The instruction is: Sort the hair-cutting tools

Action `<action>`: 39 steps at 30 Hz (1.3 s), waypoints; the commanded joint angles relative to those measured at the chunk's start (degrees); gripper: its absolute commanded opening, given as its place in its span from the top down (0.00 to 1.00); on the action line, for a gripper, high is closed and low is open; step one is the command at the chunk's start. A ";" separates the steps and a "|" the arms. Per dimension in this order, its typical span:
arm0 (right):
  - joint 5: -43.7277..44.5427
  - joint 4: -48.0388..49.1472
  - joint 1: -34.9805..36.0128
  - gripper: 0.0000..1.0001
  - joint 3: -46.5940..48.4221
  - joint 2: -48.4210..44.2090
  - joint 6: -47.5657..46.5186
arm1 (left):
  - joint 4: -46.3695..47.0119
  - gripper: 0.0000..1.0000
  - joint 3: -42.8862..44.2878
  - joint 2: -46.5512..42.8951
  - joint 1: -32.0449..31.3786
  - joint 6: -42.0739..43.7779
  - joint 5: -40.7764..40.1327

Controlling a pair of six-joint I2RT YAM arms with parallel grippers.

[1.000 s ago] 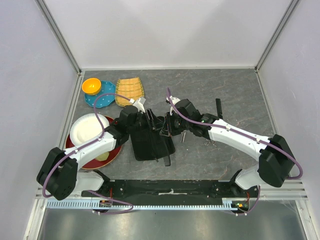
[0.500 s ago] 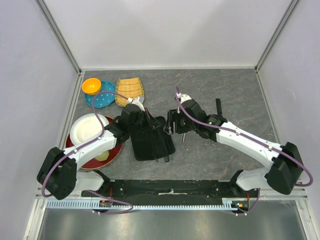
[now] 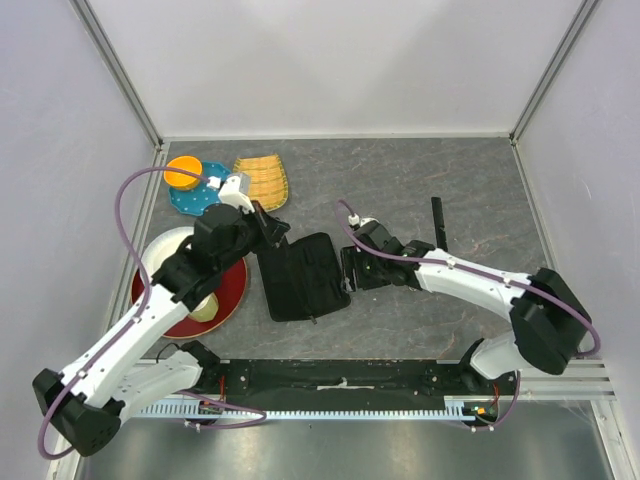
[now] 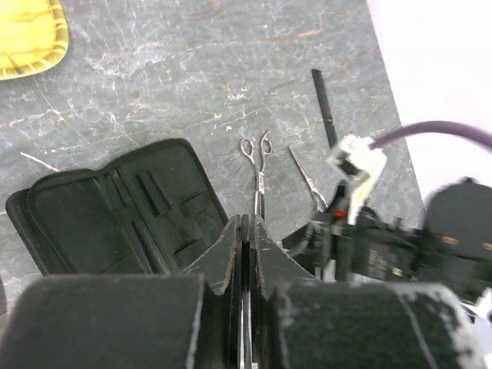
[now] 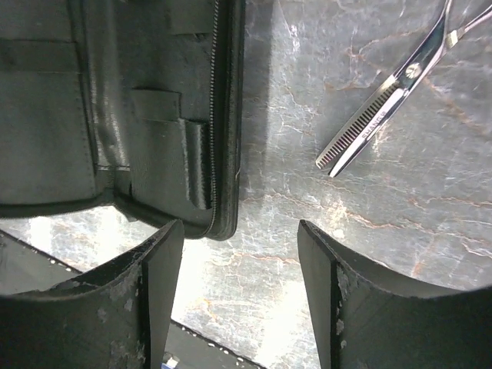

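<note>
Left gripper (image 4: 244, 224) is closed tight; right gripper (image 5: 240, 227) gapes wide over the open black rectangular zip case (image 5: 92, 115) corner, near slim silver metal scissors (image 5: 380, 115).

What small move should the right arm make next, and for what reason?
Probably keep the right gripper at the case's near edge and nudge the case to turn it. Its jaws stand open and empty just beside the edge of the case, which lies unzipped and open. The scissors lie loose on the table close by.

no legible text; engraving on scissors (image 5: 382, 108) unreadable
</note>
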 commanded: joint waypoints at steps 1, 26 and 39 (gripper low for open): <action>-1.41 5.63 0.81 0.32 -0.78 3.19 3.31 | -6.38 0.98 3.83 -2.93 -0.13 5.02 -0.28; -7.48 35.34 1.51 0.48 -18.19 3.46 18.70 | -8.59 0.98 9.20 0.67 -0.04 8.54 15.89; 3.52 21.28 -4.54 0.71 -10.11 1.26 -2.87 | -10.52 0.98 9.99 0.41 -0.04 9.76 15.46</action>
